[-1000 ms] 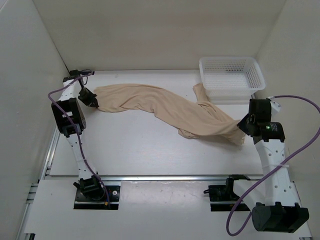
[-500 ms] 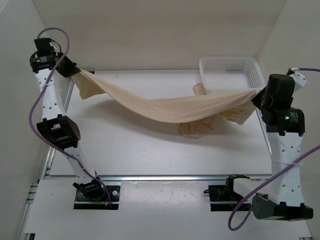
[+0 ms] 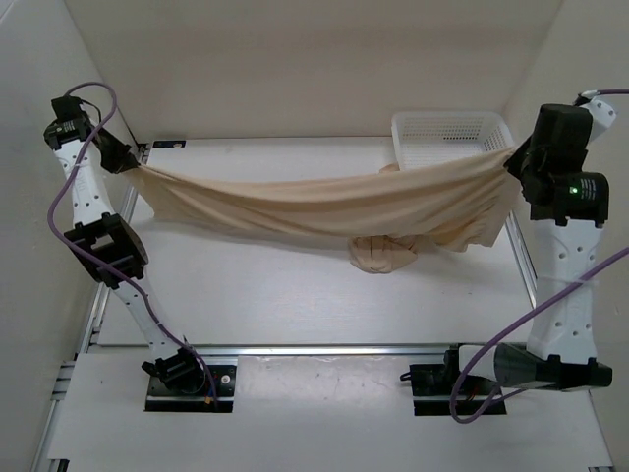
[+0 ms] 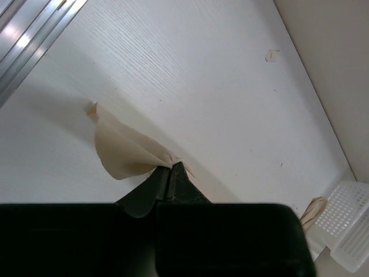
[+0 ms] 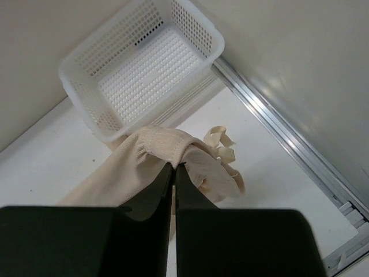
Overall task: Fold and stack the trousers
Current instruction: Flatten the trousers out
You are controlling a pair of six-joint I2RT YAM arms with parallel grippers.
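Room: white wood-grain table, pale walls.
Container: white plastic mesh basket, far right corner.
Fingers: left fingers, right fingers each pinch hanging beige cloth trousers.

A white mesh basket sits on the white counter in its far right corner, close to the back wall and the right wall. Its sides and floor are perforated and its rim is plain. A metal rail runs along the counter's near edge, and another lines its right edge just beside the basket.
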